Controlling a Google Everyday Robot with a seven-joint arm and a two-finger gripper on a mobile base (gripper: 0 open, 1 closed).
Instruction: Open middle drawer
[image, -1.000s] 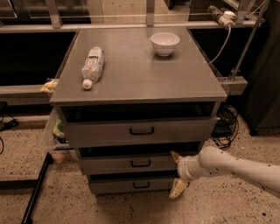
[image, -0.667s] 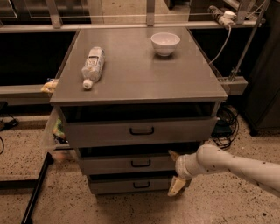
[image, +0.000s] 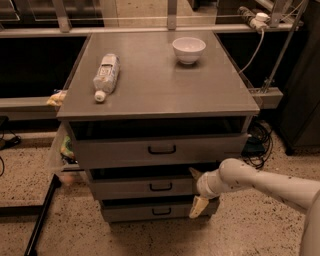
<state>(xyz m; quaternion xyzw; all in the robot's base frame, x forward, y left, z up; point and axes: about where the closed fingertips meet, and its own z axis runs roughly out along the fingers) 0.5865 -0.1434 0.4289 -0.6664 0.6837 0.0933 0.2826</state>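
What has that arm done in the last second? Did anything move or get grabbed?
The arm's two-finger gripper edged a little left, towards the small black bar handle of the wide grey metal middle drawer. Its fingers are spread and hold nothing. The drawer, the plastic bottle lying on the grey cabinet top and the white bowl stayed put.

My hand (image: 196, 190) sits low and right of centre in my view. It carries two stubby cream-coloured fingers (image: 198, 207), tapered and slightly yellowed, spread apart one above the other. Just behind the hand is a rounded off-white wrist housing (image: 211, 184) that swells into a smooth ball-shaped joint (image: 234, 175). Further right of the hand runs a plain, pale tubular forearm (image: 275, 186), widening into a larger pale shell at the frame edge.
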